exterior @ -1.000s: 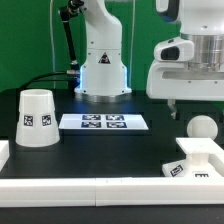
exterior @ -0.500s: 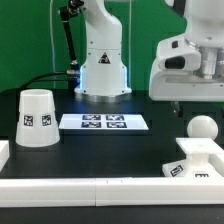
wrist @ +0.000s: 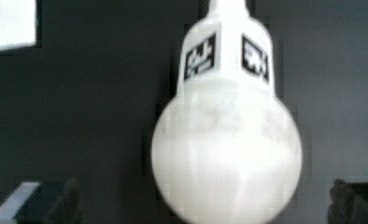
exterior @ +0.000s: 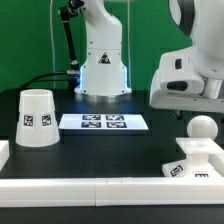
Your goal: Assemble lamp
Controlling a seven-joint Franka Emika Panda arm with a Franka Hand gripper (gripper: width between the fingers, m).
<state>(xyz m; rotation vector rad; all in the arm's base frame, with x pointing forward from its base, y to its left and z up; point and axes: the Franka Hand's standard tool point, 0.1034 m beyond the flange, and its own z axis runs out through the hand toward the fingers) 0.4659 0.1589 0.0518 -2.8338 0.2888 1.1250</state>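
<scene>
Plainly, the bulky white arm (exterior: 190, 80) fills the exterior view's upper right. Its gripper (wrist: 195, 203) is spread, with 2 dark fingers (wrist: 35, 200) clear of the bulb (exterior: 203, 128). The smooth cone shade (exterior: 37, 117) stands alone at left. The blocky square base (exterior: 196, 158) sits lower right, with the glossy round-headed bulb just above.

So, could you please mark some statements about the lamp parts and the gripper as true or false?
1. The shade stands upright, narrow end up. True.
2. The gripper is shut on the bulb. False: it is open, with its fingers apart on either side of the bulb and not touching it.
3. In the exterior view, the marker board lies between the shade and the base. True.
4. The shade sits over the bulb. False: the shade is at the exterior view's left and the bulb at its right.
5. The bulb's neck is plain. False: it carries black-and-white tags.
</scene>
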